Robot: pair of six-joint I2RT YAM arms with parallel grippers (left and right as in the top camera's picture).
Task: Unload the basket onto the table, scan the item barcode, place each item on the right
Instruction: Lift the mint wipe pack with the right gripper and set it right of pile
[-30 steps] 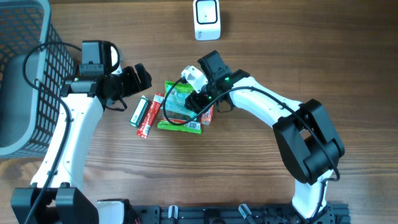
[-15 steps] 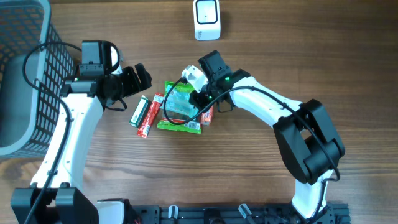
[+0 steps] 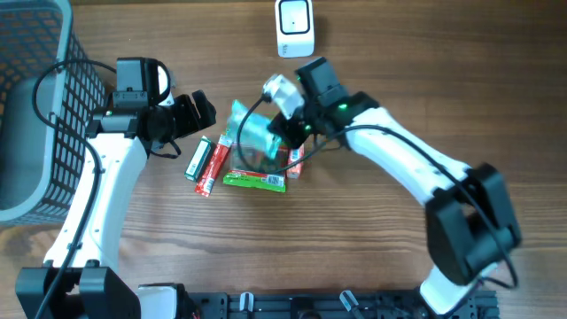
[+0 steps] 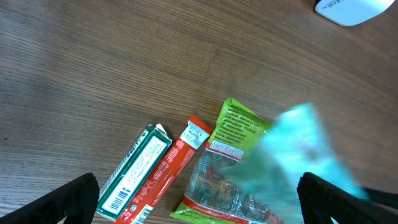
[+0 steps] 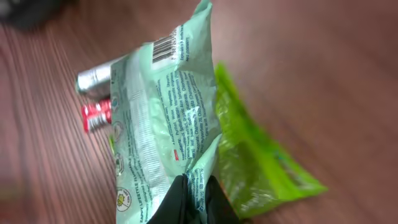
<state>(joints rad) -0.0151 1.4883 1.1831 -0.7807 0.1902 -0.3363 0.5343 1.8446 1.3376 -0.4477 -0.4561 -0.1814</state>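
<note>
Fingers [image 5: 174, 204] of right gripper [image 5: 196, 202] pinch teal packet [image 5: 165, 118]; left fingers [image 4: 62, 202] gape

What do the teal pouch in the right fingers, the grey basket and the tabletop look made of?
The teal pouch is likely thin plastic film: glossy, crinkled, printed, with a barcode near its top edge. The basket is grey open mesh with a matte look; coated wire or moulded plastic, cannot tell which. The table is wood or wood-look laminate, showing brown grain lines and a soft sheen.
</note>
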